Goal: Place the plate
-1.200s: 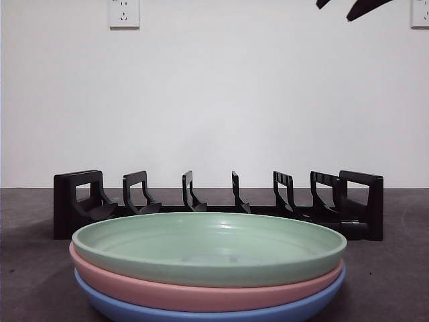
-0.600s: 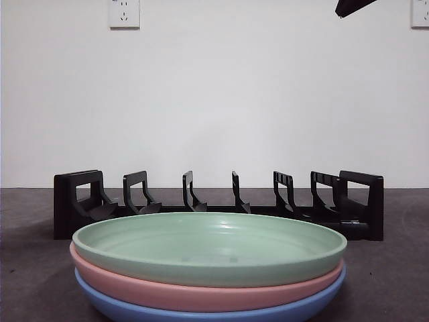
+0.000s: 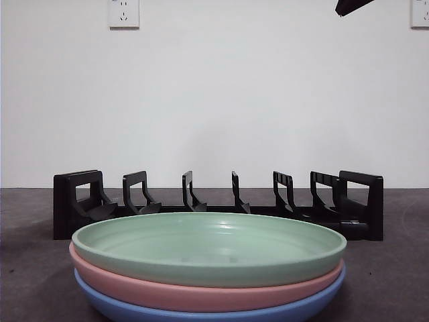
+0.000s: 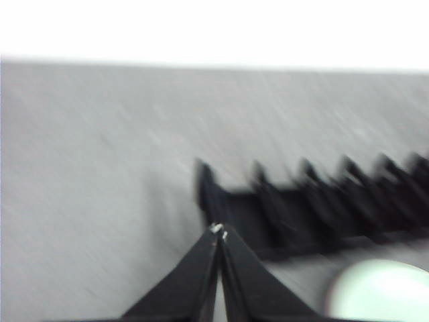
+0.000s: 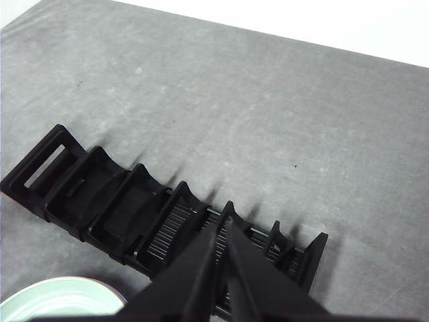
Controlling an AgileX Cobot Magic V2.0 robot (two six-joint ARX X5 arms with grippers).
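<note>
— What are you standing over?

— A dark grey desk with a plain white wall behind it. Two white power sockets sit high on that wall, one toward one side and another cut by the picture's edge at the other.

— And on the desk?

— A stack of three plates at the near edge. The green plate is on top, nested in a pink plate, which sits in a blue plate at the bottom. Just behind the stack stands a black dish rack, long and low, with upright dividers and every slot bare. The plates and the rack do not touch as far as I can see.

— Where are your end effectors?

— Both are up in the air, well apart from the plates. My left end effector has its jaws pressed together with nothing between them; its view is blurred, but I can make out one end of the rack and the green plate's rim beyond the tips. My right end effector is also closed up and holds nothing; it hangs above the rack, with the green plate's edge showing nearby. In the front view only a black tip shows at a top corner, and it is my right arm's.
</note>
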